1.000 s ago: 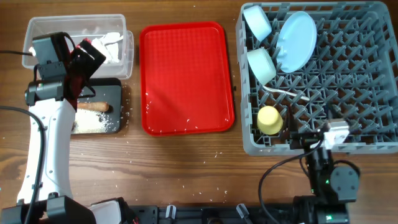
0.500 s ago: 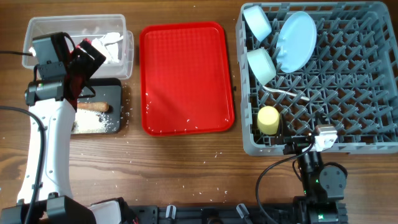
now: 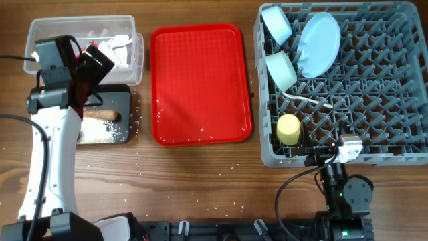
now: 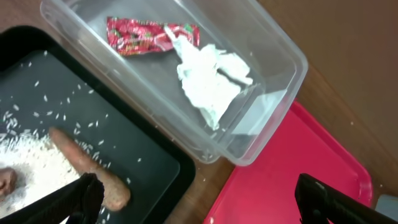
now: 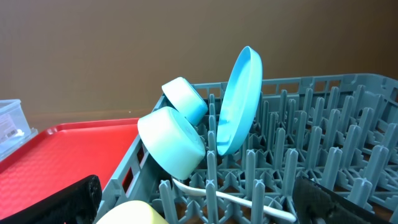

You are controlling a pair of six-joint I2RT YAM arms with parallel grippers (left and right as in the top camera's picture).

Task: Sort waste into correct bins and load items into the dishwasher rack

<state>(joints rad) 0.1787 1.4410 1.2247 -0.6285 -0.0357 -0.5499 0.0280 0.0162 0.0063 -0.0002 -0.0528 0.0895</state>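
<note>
The clear tub (image 3: 40, 33) holds a red-and-white wrapper (image 4: 149, 36) and crumpled white paper (image 4: 208, 78). The black tray (image 3: 127, 100) holds white rice (image 4: 31, 168), a brown carrot-like stick (image 4: 87, 168) and a small brown lump (image 4: 5, 182). My left gripper (image 3: 90, 67) is open and empty above where tub and tray meet; it also shows in the left wrist view (image 4: 196, 199). The grey rack (image 3: 401, 154) holds the blue plate (image 3: 319, 43), blue bowl (image 3: 275, 23), green bowl (image 3: 281, 70), yellow cup (image 3: 289, 128) and white spoon (image 3: 307, 100). My right gripper (image 3: 334, 150) is open and empty at the rack's front edge.
The flat red serving tray (image 3: 200, 84) lies between the bins and the rack, with a few rice grains on it. Loose rice grains lie on the wooden table in front of the trays. The rack's right half shows only upright pegs.
My right gripper has moved down a little, still at the rack's front edge. The left arm has not moved.
</note>
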